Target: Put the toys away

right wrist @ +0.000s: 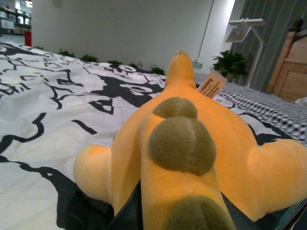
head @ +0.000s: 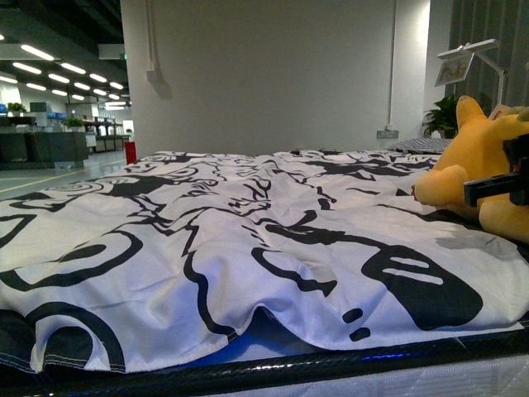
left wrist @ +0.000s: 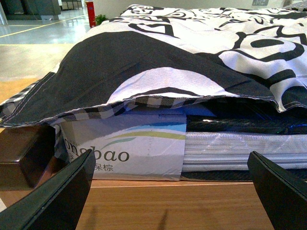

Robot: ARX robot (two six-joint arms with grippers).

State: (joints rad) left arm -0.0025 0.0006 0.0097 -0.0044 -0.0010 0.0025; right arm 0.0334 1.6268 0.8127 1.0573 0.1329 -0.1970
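The plush toy is fuzzy orange-yellow with olive-brown blotches down its back, stubby limbs splayed to either side and a paper tag near its far end; it lies on the black-and-white duvet at the right edge of the front view. The right gripper reaches in from that right edge, about level with the toy, and in its wrist view dark jaws sit tight against both sides of the toy's tail at the bottom of the frame, clenched on it. The left gripper hangs low beside the bed, released, its fingers spread wide at the lower corners, facing the mattress, its printed label and a dark wooden frame, with the duvet's hem drooping over them. Farther back, a white wall fills the upper centre, with a potted plant and a lamp at the upper right
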